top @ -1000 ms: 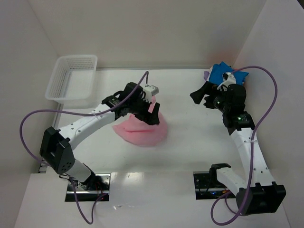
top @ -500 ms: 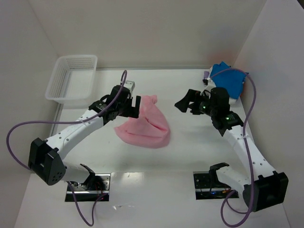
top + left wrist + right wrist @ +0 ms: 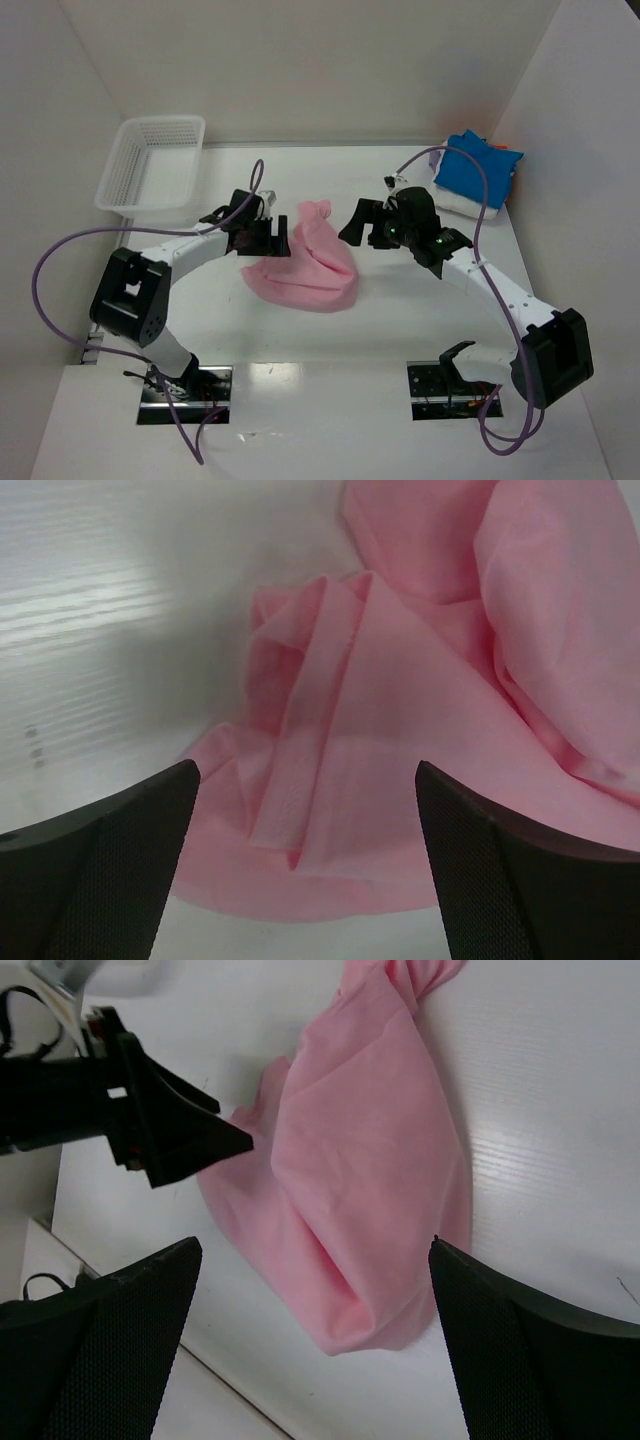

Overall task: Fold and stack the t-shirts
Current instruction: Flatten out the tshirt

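A light pink t-shirt (image 3: 308, 265) lies crumpled in the middle of the table, one end bunched toward the back. My left gripper (image 3: 279, 240) is open at its left edge, and its wrist view looks down on the folds of the pink t-shirt (image 3: 400, 700) between the wide-apart fingers (image 3: 110, 870). My right gripper (image 3: 353, 227) is open just right of the shirt's back end; from it I see the pink t-shirt (image 3: 370, 1180) and the left gripper (image 3: 165, 1130). A bright blue t-shirt (image 3: 478, 168) lies on a white one (image 3: 452, 201) at the back right.
A white mesh basket (image 3: 150, 165) stands at the back left corner. White walls close in the table at the left, back and right. The right arm's purple cable (image 3: 440, 155) loops over near the blue stack.
The right arm swung left from the blue stack to the pink shirt's right side. The left gripper drew back from over the shirt to its left edge; the shirt's back end got uncovered.
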Robot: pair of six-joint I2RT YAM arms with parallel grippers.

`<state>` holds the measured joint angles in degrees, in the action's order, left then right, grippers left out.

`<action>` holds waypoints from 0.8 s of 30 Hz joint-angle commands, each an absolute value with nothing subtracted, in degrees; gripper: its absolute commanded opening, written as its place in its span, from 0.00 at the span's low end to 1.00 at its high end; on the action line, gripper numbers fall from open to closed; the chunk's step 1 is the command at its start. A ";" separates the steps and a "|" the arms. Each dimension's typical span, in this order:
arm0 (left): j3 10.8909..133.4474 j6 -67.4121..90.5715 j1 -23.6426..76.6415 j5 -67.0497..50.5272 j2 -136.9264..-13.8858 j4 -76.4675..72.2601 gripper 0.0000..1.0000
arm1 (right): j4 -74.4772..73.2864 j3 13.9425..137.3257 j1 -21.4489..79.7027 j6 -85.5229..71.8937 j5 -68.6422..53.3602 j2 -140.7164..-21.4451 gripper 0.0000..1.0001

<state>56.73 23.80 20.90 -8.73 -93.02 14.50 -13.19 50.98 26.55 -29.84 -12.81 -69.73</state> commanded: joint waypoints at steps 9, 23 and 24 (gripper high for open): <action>61.61 21.53 21.18 -22.15 -100.15 8.00 0.71 | -10.37 51.59 26.72 -30.23 -8.09 -69.79 1.00; 67.70 22.06 21.18 -16.03 -94.65 16.90 0.00 | -10.90 51.59 26.72 -30.23 -5.27 -67.59 1.00; 68.74 22.06 21.18 -15.28 -93.16 17.94 0.00 | -10.90 51.59 26.72 -30.23 -5.27 -67.27 1.00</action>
<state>63.76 22.52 20.94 -18.04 -99.48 14.40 -12.91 50.98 26.55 -30.20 -6.94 -69.50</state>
